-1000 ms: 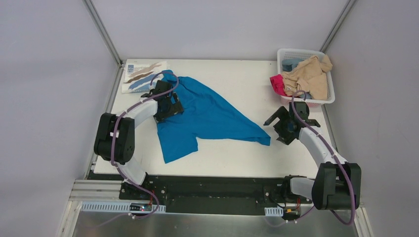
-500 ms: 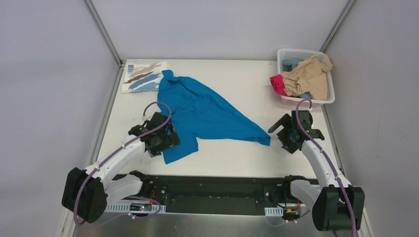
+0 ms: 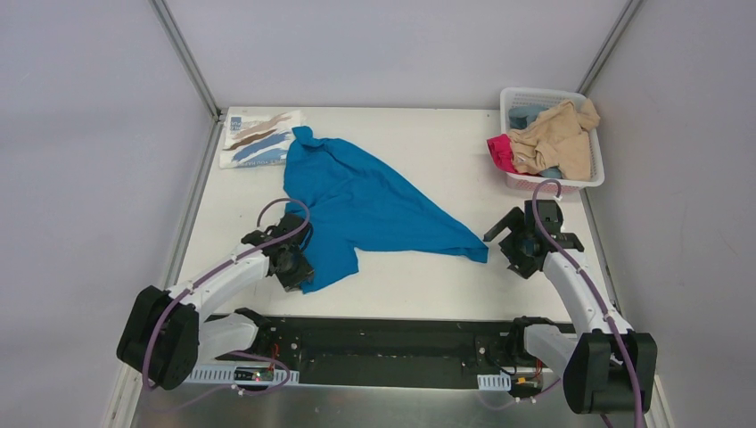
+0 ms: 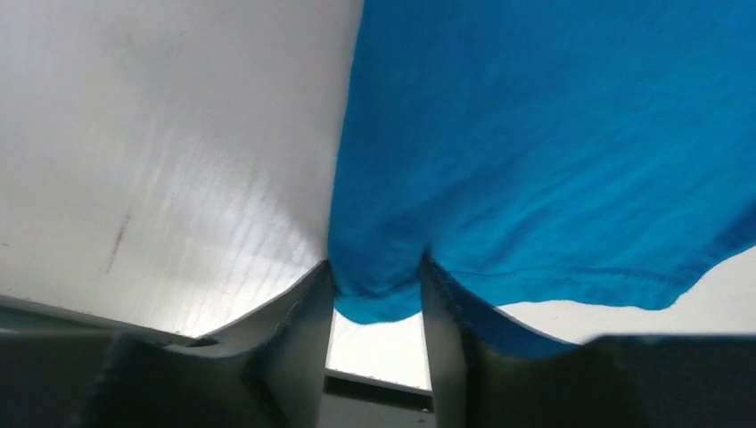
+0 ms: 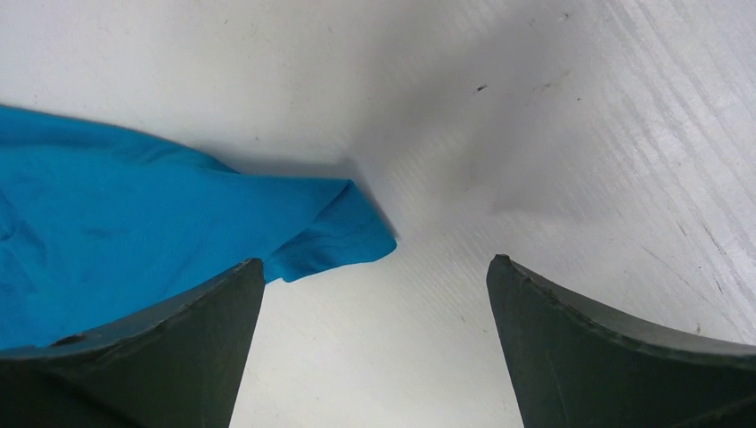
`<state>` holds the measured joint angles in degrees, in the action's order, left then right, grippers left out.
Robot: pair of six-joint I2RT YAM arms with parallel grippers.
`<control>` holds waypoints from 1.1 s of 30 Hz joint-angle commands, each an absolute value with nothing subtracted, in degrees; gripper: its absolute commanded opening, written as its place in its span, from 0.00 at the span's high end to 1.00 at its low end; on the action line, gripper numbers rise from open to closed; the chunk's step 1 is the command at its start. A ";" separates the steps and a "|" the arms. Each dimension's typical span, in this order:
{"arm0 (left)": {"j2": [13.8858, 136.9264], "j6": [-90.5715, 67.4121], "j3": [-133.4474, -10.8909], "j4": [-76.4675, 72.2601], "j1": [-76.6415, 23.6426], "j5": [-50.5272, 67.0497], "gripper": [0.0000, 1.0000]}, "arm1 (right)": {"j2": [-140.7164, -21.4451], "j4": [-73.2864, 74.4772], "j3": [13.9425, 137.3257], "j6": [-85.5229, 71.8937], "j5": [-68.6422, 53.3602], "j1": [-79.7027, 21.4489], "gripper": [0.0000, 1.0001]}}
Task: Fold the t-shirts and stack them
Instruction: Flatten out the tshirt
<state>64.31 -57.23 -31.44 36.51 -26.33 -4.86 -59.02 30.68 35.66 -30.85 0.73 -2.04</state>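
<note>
A bright blue t-shirt (image 3: 374,209) lies spread and rumpled across the middle of the table. My left gripper (image 3: 294,267) sits at its near left corner, and in the left wrist view a bunched fold of the blue t-shirt (image 4: 535,134) is squeezed between the two fingers of that gripper (image 4: 374,267). My right gripper (image 3: 515,241) stands open just right of the shirt's pointed right corner. In the right wrist view that corner of the blue t-shirt (image 5: 134,232) lies by the left finger, and bare table shows between the jaws of the right gripper (image 5: 374,263). A folded white printed t-shirt (image 3: 258,136) rests at the back left.
A white mesh basket (image 3: 595,176) at the back right holds a beige shirt (image 3: 557,134), a pink one (image 3: 501,153) hanging over its rim, and a pale-blue one (image 3: 524,116). The table's near edge runs just below both grippers.
My left arm swung from the shirt's upper left down to its near left corner and its jaws closed on the cloth. The right gripper shifted slightly nearer and stayed open.
</note>
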 commanded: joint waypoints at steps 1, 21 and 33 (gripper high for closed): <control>68.10 -58.72 -28.93 31.35 -26.99 -3.92 0.79 | -59.27 30.22 35.29 -30.64 1.25 -1.93 0.01; 65.08 -49.38 -44.92 29.62 -26.33 -14.24 1.00 | -67.36 31.32 35.16 -32.80 1.78 -9.45 0.40; 64.22 -48.85 -44.68 29.63 -25.86 -14.79 1.00 | -73.96 28.88 37.14 -33.40 8.18 -11.24 0.54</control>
<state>65.10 -49.87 -43.38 28.99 -26.52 -12.82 -72.44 29.02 36.29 -32.97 3.88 -11.00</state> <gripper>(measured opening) 0.009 0.461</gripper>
